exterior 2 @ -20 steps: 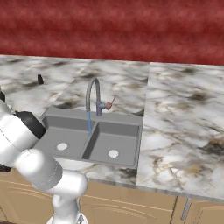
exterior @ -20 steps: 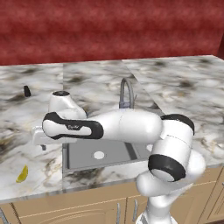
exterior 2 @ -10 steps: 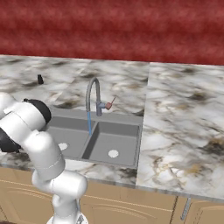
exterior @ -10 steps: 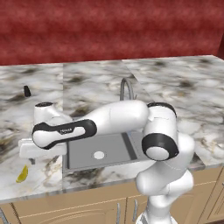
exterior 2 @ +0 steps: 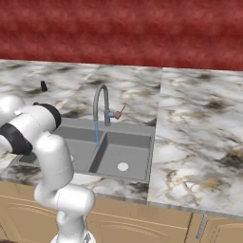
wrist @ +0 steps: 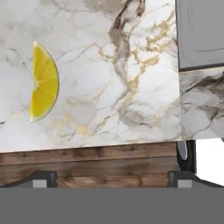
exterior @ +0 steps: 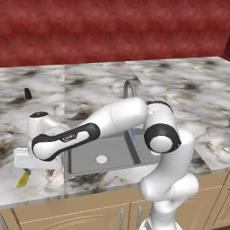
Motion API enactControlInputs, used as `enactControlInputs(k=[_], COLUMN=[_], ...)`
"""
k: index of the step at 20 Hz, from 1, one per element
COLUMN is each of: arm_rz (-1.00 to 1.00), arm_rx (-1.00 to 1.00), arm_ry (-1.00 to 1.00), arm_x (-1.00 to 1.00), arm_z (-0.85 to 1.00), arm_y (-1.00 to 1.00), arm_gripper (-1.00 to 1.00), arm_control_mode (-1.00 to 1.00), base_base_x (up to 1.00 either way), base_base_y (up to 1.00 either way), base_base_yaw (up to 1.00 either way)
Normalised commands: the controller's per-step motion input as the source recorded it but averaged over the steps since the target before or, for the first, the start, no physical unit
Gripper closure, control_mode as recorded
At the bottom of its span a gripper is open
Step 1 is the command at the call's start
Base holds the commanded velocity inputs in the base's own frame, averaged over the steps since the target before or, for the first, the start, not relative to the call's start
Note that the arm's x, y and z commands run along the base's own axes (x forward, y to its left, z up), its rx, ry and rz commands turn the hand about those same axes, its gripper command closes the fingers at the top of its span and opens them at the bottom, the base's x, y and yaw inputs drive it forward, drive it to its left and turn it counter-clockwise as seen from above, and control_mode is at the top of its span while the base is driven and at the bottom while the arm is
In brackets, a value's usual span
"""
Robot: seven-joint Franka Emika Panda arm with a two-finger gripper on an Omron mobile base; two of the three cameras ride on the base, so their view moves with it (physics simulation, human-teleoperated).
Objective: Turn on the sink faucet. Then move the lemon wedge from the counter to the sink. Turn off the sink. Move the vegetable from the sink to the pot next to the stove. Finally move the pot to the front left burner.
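Observation:
The lemon wedge [exterior: 22, 179] lies on the marble counter [exterior: 90, 85] near its front edge, left of the sink [exterior: 117, 144]. My gripper [exterior: 28, 171] hangs open just above and behind the wedge, not touching it. In the hand view the lemon wedge [wrist: 43, 82] lies at the left on the counter [wrist: 109, 87], off to the side of the line between my open gripper's [wrist: 111, 179] two tips. The sink faucet [exterior 2: 100, 107] stands behind the sink [exterior 2: 142, 138], and a thin blue stream of water [exterior 2: 97, 135] runs from its spout.
A small black cone [exterior: 28, 93] stands at the back left of the counter. The sink's corner [wrist: 201, 33] shows at the hand view's upper right. Tan cabinet fronts [wrist: 87, 162] lie below the counter edge. My white arm spans the left basin.
The arm has swung left and down, carrying the hand from near the sink to just above the lemon wedge. Water keeps running.

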Motion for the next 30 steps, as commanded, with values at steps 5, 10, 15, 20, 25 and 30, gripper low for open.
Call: enactControlInputs(k=[5, 10, 15, 20, 25, 30], arm_rz=[-0.22, -0.18, -0.1, -0.02, 0.0, 0.02], arm_rx=[-0.04, -0.11, -0.15, -0.11, -0.03, -0.01], arm_ry=[0.08, 0.03, 0.0, 0.0, 0.0, 0.0], arm_x=[0.0, 0.0, 0.01, 0.11, 0.32, 0.23], arm_z=[-0.24, -0.07, 0.0, 0.0, -0.02, -0.24], arm_y=[0.09, 0.26, 0.35, 0.32, 0.21, 0.02], arm_gripper=[-1.0, -1.0, -1.0, -1.0, -1.0, -1.0], arm_control_mode=[-1.0, -1.0, -1.0, -1.0, -1.0, -1.0], base_base_x=[0.0, 0.0, 0.0, 0.0, 0.0, 0.0], base_base_y=[0.0, 0.0, 0.0, 0.0, 0.0, 0.0], base_base_yaw=[0.0, 0.0, 0.0, 0.0, 0.0, 0.0])
